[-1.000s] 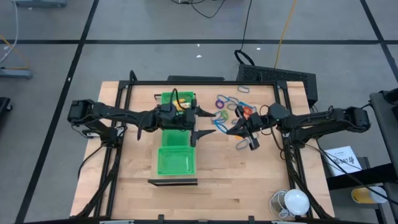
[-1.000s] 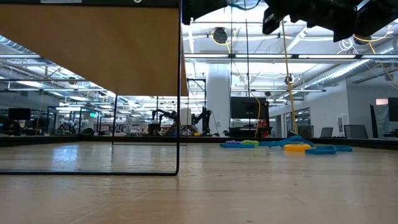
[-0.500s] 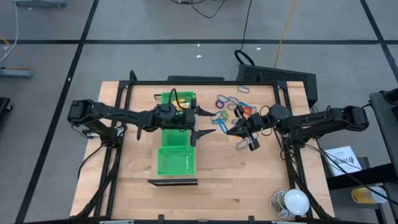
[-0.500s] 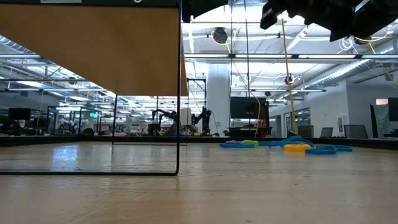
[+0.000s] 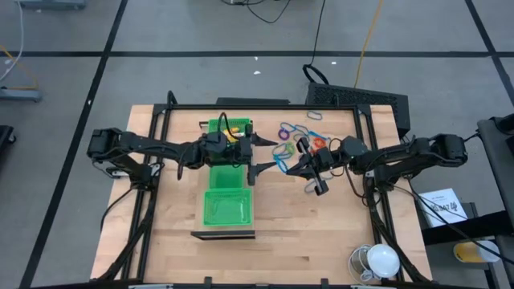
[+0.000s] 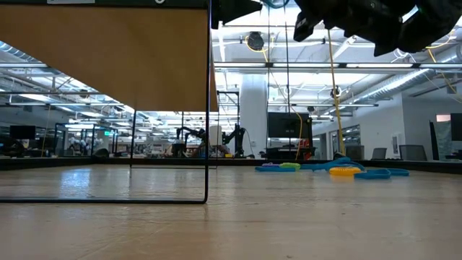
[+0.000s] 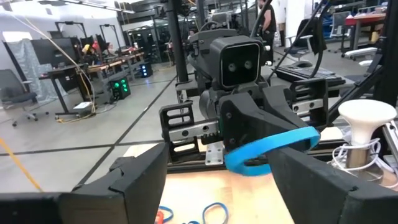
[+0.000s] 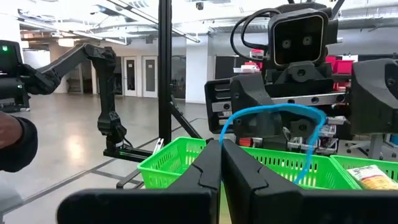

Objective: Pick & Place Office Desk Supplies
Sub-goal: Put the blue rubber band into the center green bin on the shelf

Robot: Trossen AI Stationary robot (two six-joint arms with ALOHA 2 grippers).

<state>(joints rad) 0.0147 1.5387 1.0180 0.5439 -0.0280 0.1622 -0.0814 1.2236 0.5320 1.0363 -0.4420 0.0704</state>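
Observation:
The office desk supplies, thin coloured loops (image 5: 301,136), lie in a loose heap on the table at the far middle, also seen in the low view as a heap (image 6: 339,170). My right gripper (image 5: 286,166) hangs above the table between the heap and the green tray (image 5: 227,207), shut on a blue loop (image 7: 273,146). My left gripper (image 5: 261,156) faces it, level and open. Its two fingers (image 7: 134,177) stand on either side of the blue loop without touching it. My right gripper pinches one end of the blue loop (image 8: 224,135) between its two shut fingertips. The fingers reach in about level from the table's right side. The rest of the loop (image 8: 277,112) arches out beyond the fingertips toward my left gripper, clear of the table and the tray.
The long green tray holds a yellow packet (image 8: 373,177) in its far compartment. A black wire stand (image 5: 223,234) stands at the tray's near end. A white domed object (image 5: 377,261) is at the near right corner and a black box (image 5: 353,98) at the far right.
My right gripper has moved a little toward the table's left, nearer my left gripper, carrying the blue loop with it. The loop now stands between the left gripper's fingers.

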